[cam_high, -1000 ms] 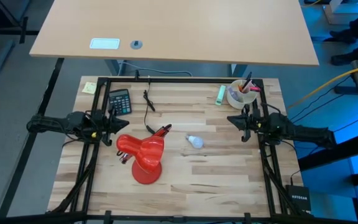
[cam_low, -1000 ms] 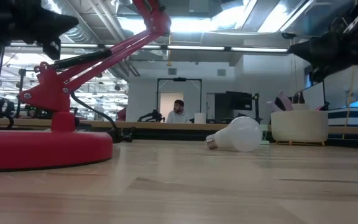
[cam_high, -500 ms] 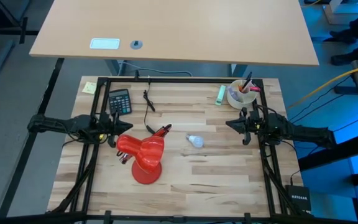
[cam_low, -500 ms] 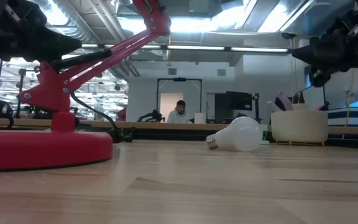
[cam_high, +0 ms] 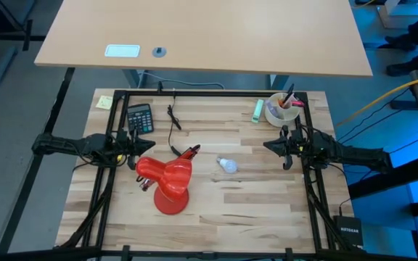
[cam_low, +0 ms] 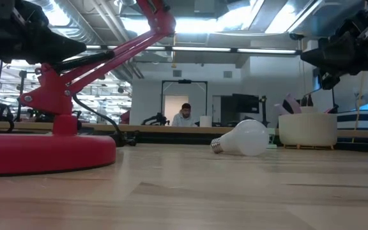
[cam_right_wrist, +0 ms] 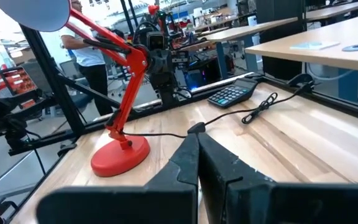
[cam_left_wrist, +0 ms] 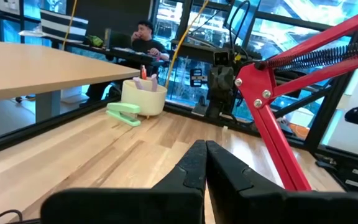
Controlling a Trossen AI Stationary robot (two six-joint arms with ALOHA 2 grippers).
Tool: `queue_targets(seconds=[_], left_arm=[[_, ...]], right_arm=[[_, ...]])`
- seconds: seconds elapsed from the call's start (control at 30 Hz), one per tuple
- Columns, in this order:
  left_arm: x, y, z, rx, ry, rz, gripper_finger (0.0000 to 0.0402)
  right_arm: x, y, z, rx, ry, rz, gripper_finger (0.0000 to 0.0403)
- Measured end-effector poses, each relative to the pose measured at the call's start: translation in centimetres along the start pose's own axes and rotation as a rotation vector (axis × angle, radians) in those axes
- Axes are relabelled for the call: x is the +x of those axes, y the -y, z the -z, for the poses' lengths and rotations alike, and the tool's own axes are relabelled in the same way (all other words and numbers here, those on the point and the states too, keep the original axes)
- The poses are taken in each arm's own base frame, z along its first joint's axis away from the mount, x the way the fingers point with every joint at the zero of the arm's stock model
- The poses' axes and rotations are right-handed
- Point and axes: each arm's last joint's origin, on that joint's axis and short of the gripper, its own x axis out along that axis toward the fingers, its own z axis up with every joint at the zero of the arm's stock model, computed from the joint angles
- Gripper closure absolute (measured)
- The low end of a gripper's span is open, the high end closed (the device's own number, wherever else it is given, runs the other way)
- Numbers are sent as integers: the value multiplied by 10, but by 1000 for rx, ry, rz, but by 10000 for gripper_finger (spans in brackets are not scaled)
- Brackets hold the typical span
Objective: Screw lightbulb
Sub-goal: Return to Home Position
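Note:
The small white lightbulb (cam_high: 227, 164) lies on its side on the wooden table, near the middle; in the low view (cam_low: 246, 138) its silvery screw base (cam_low: 217, 146) points sideways. The red desk lamp (cam_high: 167, 180) stands left of it on its round base (cam_high: 171, 201), its arm folded over. My left gripper (cam_high: 138, 149) hovers shut beside the lamp at the table's left; its fingers show closed in the left wrist view (cam_left_wrist: 204, 158). My right gripper (cam_high: 268, 144) hovers shut right of the bulb, its fingers closed in the right wrist view (cam_right_wrist: 197, 149).
A black calculator (cam_high: 139, 118) and a yellow note (cam_high: 104, 102) lie at the far left. A white bowl with pens (cam_high: 281, 110) and a green stapler (cam_high: 256, 109) are at the far right. The lamp's black cord (cam_high: 173, 119) runs toward the far edge. A person (cam_low: 184, 115) sits in the room behind.
Both grippers have come down a little and shifted slightly toward the table's near edge in the first half second, then kept still. Both stay shut. The bulb and the lamp have not moved.

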Motion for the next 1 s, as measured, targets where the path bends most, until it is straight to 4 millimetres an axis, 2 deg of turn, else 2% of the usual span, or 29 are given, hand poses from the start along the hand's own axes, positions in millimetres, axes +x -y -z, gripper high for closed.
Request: queue_targets(seconds=[1.0], left_arm=[[0, 0, 0, 2, 0, 0, 401]], right_arm=[[1, 0, 2, 0, -16, 4, 397]])
